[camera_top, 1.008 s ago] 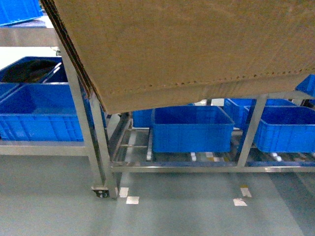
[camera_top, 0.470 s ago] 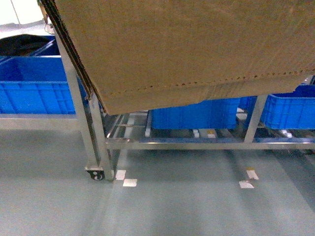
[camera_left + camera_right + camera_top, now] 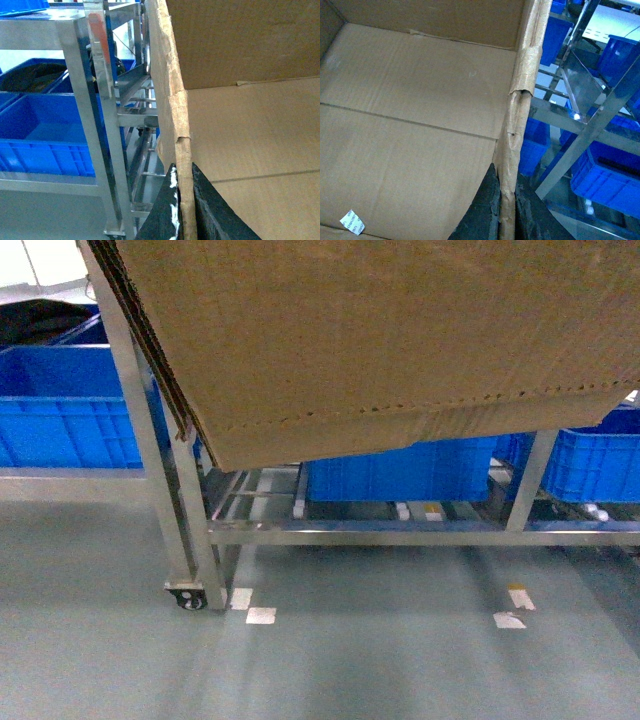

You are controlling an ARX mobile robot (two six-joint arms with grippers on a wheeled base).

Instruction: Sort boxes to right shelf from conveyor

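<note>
Since a second ago the steel shelf (image 3: 190,530) and its blue bins (image 3: 60,420) have slid in the head view; the cardboard box (image 3: 380,340) hangs unchanged, carried high. Left pincer (image 3: 182,210) clamps its left wall, right pincer (image 3: 505,215) its right wall, both equally near. Box lies lengthwise across, shelf directly beyond and below it.
</note>
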